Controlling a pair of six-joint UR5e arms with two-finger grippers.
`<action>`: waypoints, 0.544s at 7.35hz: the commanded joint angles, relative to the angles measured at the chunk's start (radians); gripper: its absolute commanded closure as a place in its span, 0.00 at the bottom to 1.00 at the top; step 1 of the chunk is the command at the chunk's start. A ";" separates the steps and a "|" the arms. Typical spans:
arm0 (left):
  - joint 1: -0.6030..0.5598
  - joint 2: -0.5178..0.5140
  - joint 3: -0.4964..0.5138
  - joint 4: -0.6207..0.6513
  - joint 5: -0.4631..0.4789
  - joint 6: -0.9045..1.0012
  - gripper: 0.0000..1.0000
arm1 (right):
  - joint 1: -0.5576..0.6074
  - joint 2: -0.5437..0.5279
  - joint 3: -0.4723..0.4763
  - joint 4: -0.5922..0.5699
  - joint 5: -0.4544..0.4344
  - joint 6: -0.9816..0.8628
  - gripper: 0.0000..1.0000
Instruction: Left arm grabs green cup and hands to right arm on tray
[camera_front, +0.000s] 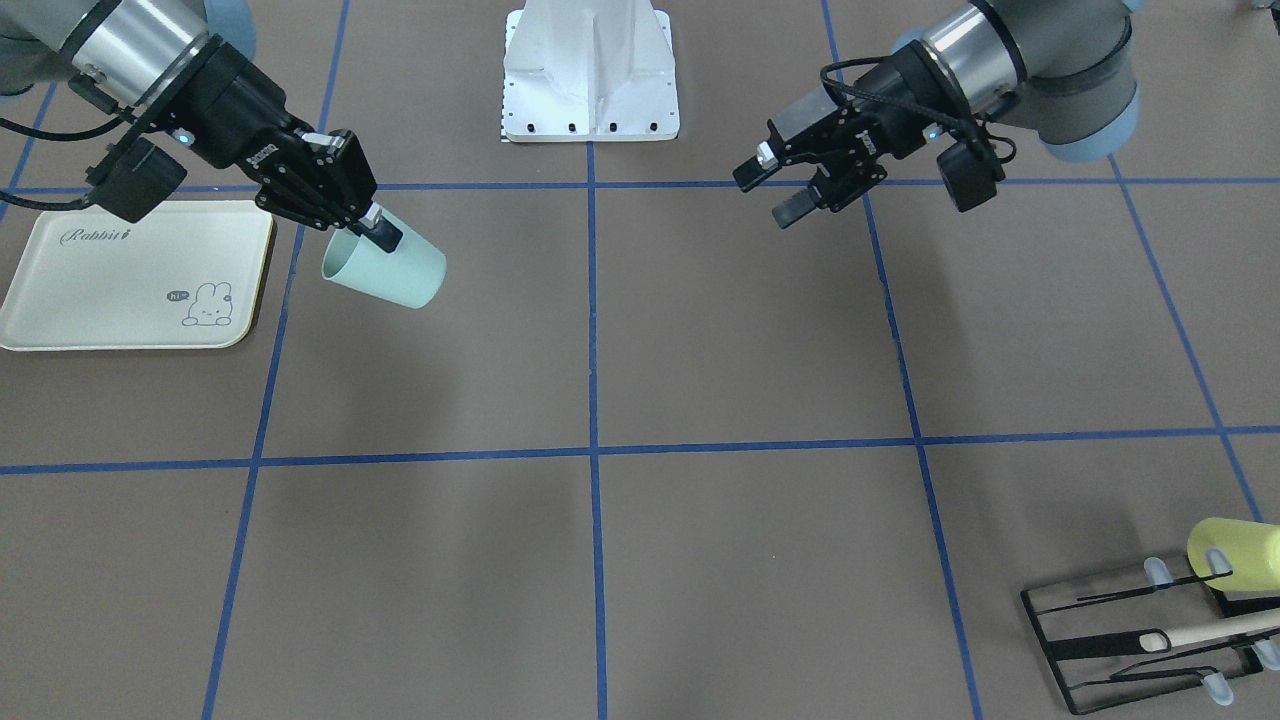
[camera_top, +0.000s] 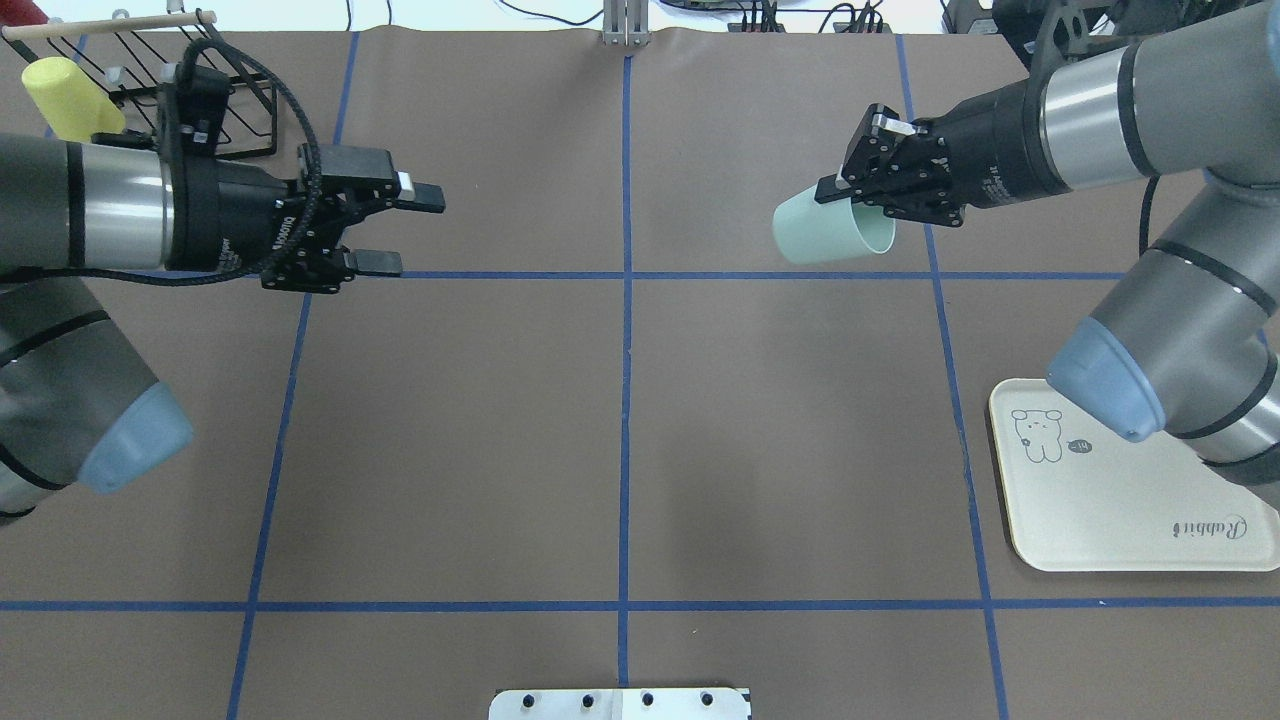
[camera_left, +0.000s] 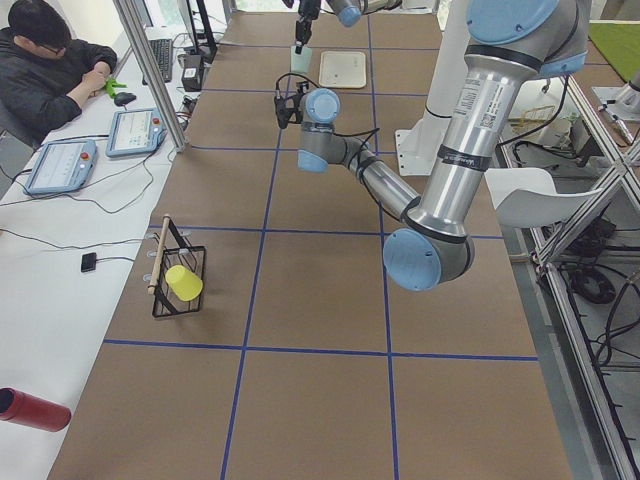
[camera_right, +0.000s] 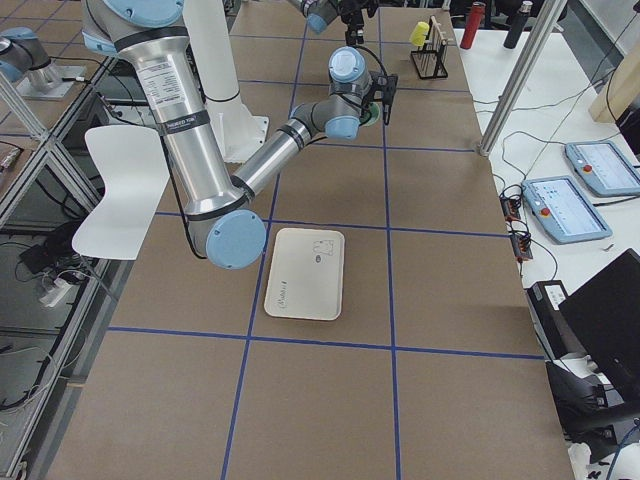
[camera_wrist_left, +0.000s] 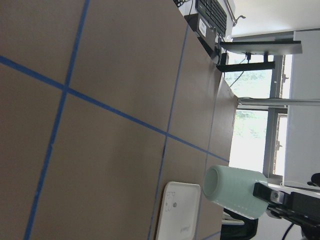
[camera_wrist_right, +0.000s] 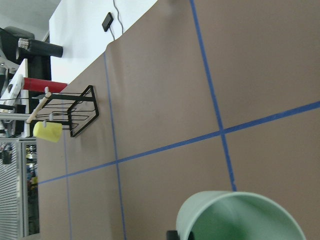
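Right claw (camera_front: 375, 228): clamped tight on the rim of the small pale mint-green plastic tumbler (camera_front: 385, 272), with the black fingers pinching the wall at the mouth.
Green tumbler: up in the air, tipped almost onto its side. The open mouth faces back along the right arm (camera_top: 1100, 110) and the base points toward the middle of the surface.
Tumbler's place: on the right half, above the brown blue-taped surface (camera_front: 700, 350). It is not over the tray, but hangs farther out than it and to its left.
Cream rectangular tray with bunny drawing (camera_front: 100, 290): flat on the surface at the near right, with the right arm's elbow hanging over its far right corner in the overhead view.
Left claw (camera_front: 770, 192): wide open and holding nothing, with the fingers spread and pointing across toward the right side.
Gap: the two claws are well apart, with the centre tape line between them.
Left arm (camera_top: 100, 215): stretched out level over the left half.
Black wire rack (camera_front: 1120, 640): in the far left corner, with a yellow-green cup (camera_front: 1235, 550) lying sideways on one prong.
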 joint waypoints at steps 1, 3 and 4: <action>-0.089 0.143 -0.004 0.059 0.002 0.239 0.00 | 0.086 -0.001 0.004 -0.221 0.000 -0.228 1.00; -0.185 0.289 -0.004 0.120 0.002 0.559 0.00 | 0.169 -0.044 0.004 -0.366 -0.001 -0.472 1.00; -0.233 0.335 -0.003 0.186 0.000 0.738 0.00 | 0.207 -0.076 0.004 -0.421 -0.001 -0.604 1.00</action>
